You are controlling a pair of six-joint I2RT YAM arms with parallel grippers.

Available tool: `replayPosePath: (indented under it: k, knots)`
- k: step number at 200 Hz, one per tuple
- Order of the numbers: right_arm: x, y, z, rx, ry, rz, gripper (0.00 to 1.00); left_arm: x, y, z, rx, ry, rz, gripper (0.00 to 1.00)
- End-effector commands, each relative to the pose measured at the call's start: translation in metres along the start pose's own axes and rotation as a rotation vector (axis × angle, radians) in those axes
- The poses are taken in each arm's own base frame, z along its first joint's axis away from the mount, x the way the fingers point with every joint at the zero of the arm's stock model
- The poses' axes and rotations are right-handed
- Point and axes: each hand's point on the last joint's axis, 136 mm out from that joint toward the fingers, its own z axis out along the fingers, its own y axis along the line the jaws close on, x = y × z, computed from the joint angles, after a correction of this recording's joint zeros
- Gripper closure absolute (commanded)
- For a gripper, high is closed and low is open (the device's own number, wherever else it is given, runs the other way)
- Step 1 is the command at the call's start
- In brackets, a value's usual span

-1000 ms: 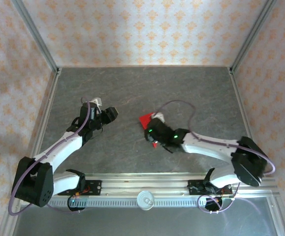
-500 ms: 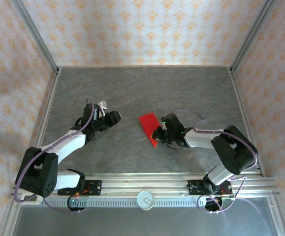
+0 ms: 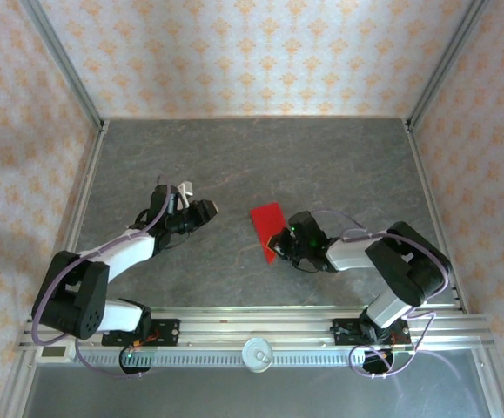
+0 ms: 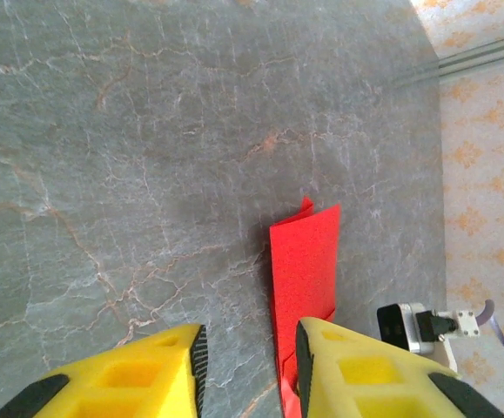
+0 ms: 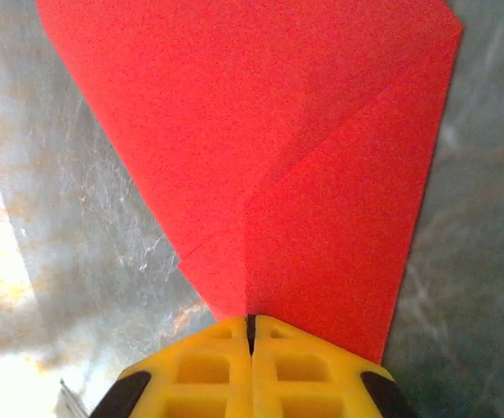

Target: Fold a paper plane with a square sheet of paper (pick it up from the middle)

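Right arm has folded back, its tool (image 5: 252,324) pinching the sheet (image 3: 267,225).

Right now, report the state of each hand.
Left hand: open, holding nothing.
Right hand: closed, pinching an edge of the red paper.

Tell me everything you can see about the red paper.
The red paper is thin, matte and bright red, folded into a narrow shape tapering to a point at its near end, with diagonal creases. It lies mid-table on the grey marbled table. The right gripper, shut, touches its pointed end; nothing else does.
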Motion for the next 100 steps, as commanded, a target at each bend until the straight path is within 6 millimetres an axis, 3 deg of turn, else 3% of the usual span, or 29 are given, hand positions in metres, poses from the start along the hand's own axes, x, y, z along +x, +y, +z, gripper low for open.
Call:
replayPosePath:
  k: [1, 14, 47, 84, 100]
  knots:
    - [0.006, 0.001, 0.002, -0.022, -0.087, 0.163, 0.95, 0.005, -0.014, 0.008, 0.06, 0.034, 0.021, 0.7]
    - [0.008, 0.017, -0.001, -0.12, -0.14, 0.248, 0.96, 0.009, -0.018, 0.012, 0.069, 0.05, 0.025, 0.72]
    - [0.008, 0.032, -0.008, -0.239, -0.253, 0.411, 0.97, 0.018, -0.028, 0.021, 0.085, 0.087, 0.047, 0.74]
    - [0.008, 0.06, -0.012, -0.271, -0.248, 0.313, 0.95, 0.031, -0.041, 0.032, 0.12, 0.145, 0.076, 0.78]
    - [0.002, 0.054, -0.018, -0.202, -0.278, 0.225, 0.93, 0.036, -0.049, 0.036, 0.136, 0.164, 0.1, 0.81]
